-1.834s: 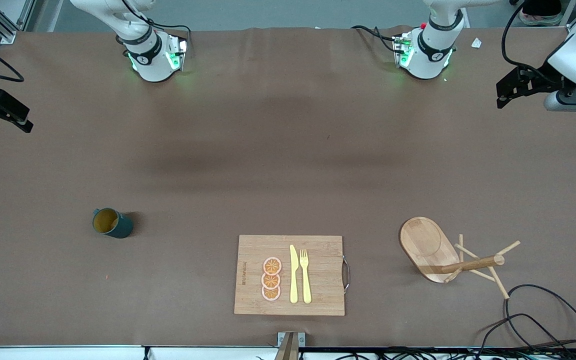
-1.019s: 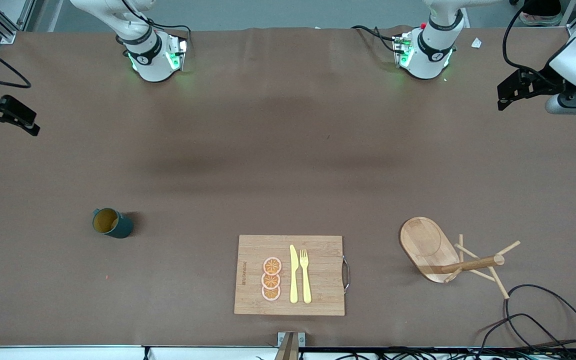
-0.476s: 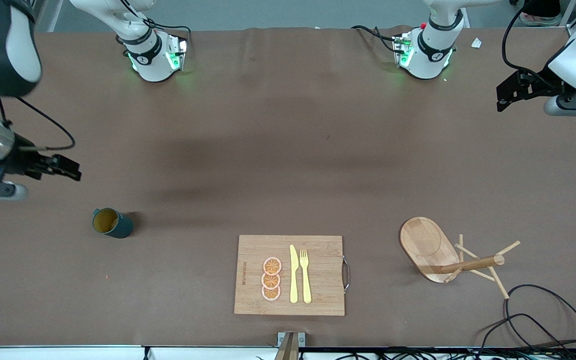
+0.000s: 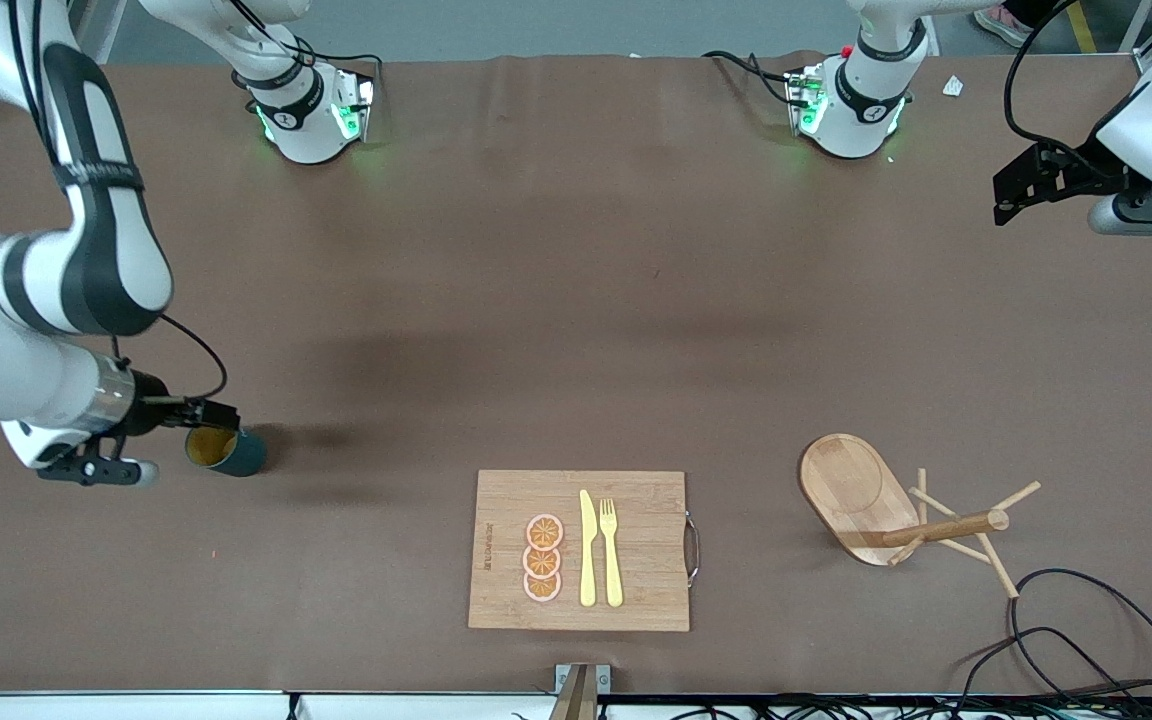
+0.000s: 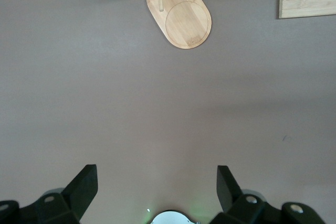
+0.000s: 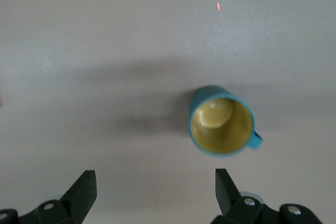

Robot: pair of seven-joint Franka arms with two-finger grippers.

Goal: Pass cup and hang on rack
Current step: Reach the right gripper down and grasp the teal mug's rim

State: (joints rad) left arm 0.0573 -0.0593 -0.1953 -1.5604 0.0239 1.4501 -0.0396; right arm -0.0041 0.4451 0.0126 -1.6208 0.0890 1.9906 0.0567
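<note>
While both pincers gape empty, cup (image 4: 229, 449) and upright rack (image 4: 896, 512) sit on brown table (image 4: 556, 330).

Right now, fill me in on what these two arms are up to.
The right gripper hangs open over the cup, which stands upright on the table, not yet gripped. The left gripper waits open above the table's left-arm end. The rack stands empty beside the cutting board.
</note>
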